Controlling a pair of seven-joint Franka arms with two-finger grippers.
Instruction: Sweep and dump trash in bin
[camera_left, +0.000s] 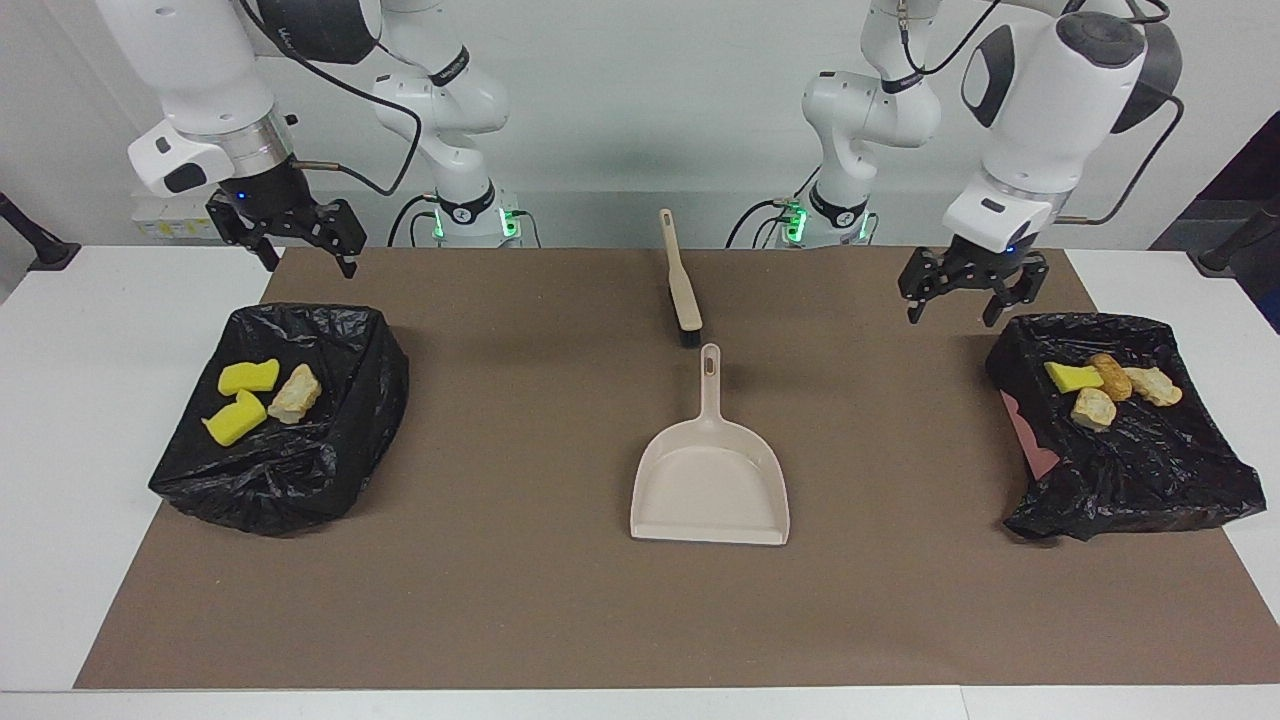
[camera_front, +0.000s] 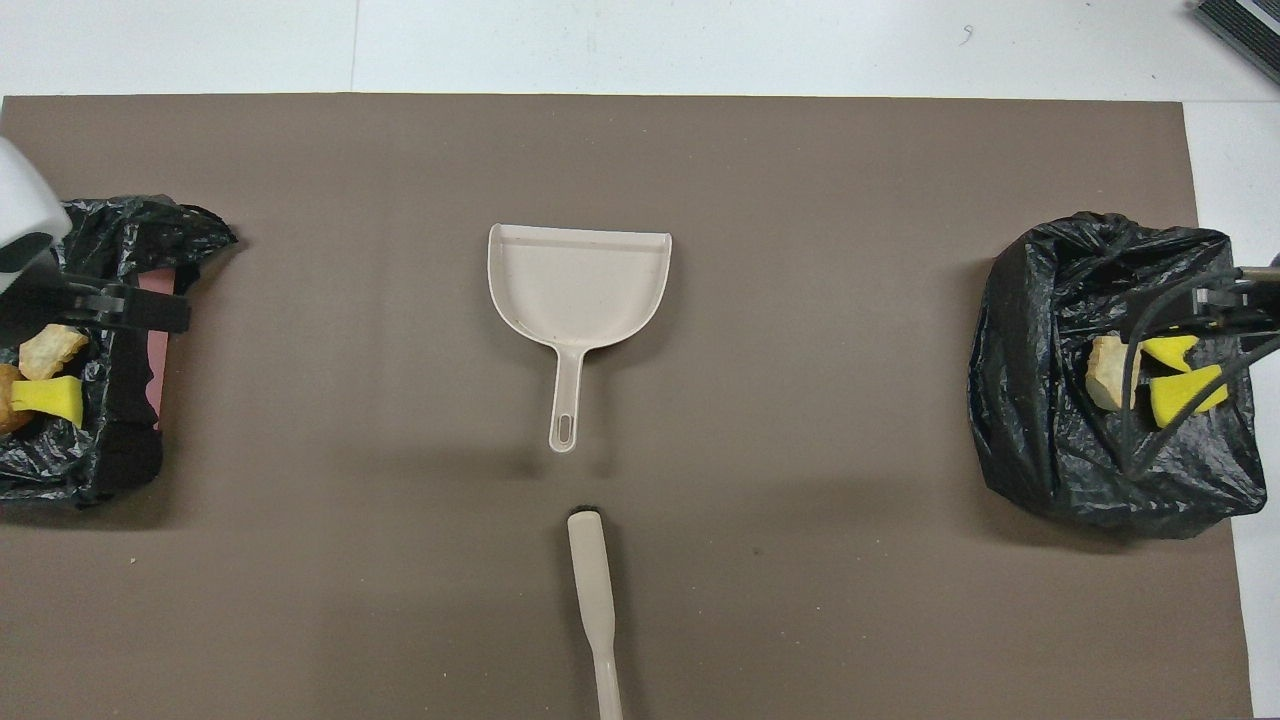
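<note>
The trash lies in two bins lined with black bags. The bin (camera_left: 330, 450) (camera_front: 1050, 440) at the right arm's end holds two yellow sponge chunks (camera_left: 248, 376) and a bread-like lump (camera_left: 295, 393). The bin (camera_left: 1150, 480) (camera_front: 120, 470) at the left arm's end holds a yellow chunk (camera_left: 1072, 376) (camera_front: 48, 398) and several bread-like pieces (camera_left: 1092, 408). My left gripper (camera_left: 952, 308) (camera_front: 105, 305) hangs open and empty over that bin's rim on the robots' side. Also raised, open and empty, my right gripper (camera_left: 310, 258) waits above the other bin's robot-side edge.
A beige dustpan (camera_left: 710, 480) (camera_front: 580, 285) lies mid-mat, its handle pointing toward the robots. A beige brush (camera_left: 682, 290) (camera_front: 592, 590) lies nearer to the robots, in line with that handle. A brown mat (camera_left: 520, 600) covers the table.
</note>
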